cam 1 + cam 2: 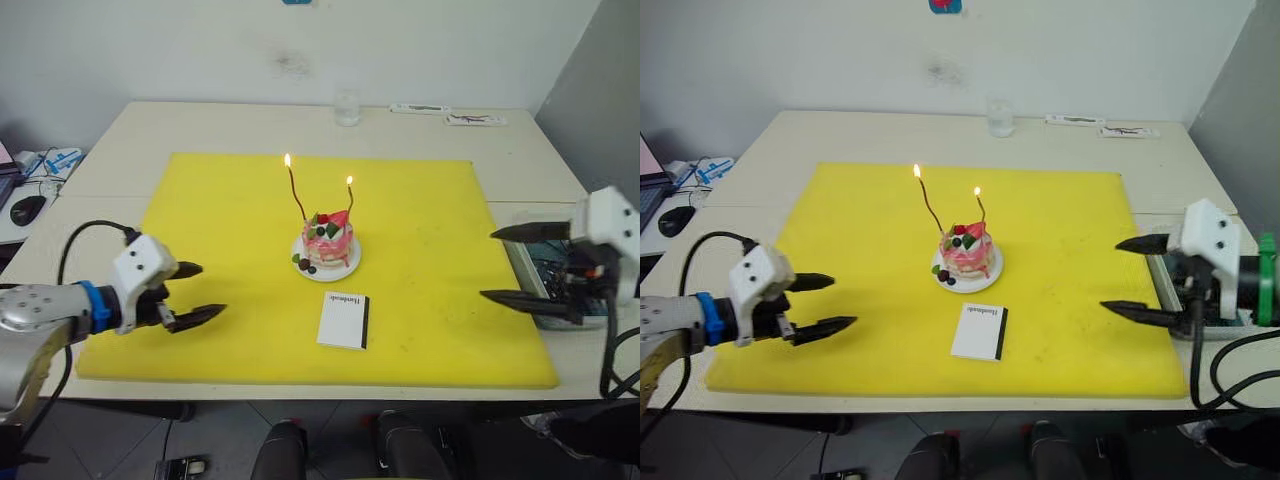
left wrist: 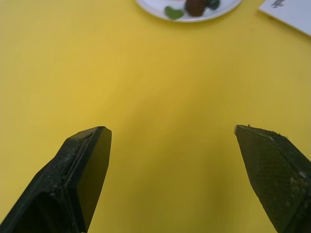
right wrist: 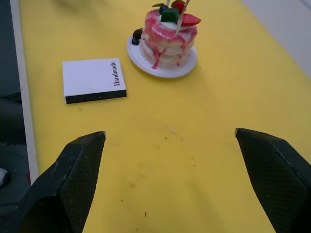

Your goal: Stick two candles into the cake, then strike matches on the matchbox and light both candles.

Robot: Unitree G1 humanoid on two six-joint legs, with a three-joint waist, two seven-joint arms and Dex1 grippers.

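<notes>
The pink-and-white cake (image 1: 328, 246) sits on a small white plate (image 1: 346, 268) in the middle of the yellow mat (image 1: 220, 230). Two thin wavy candles (image 1: 295, 192) (image 1: 350, 200) stand in it, each with a small flame at its tip. The white matchbox (image 1: 344, 320) lies flat just in front of the cake, black strip on its right side. My left gripper (image 1: 205, 292) hovers open over the mat's front left, empty. Open and empty too, my right gripper (image 1: 505, 266) is at the mat's right edge. No matches are visible.
A clear glass (image 1: 347, 107) stands at the table's far edge, with flat white items (image 1: 447, 113) to its right. A tray of parts (image 1: 560, 290) sits off the mat behind my right gripper. A mouse (image 1: 27, 209) and cables lie on the desk at left.
</notes>
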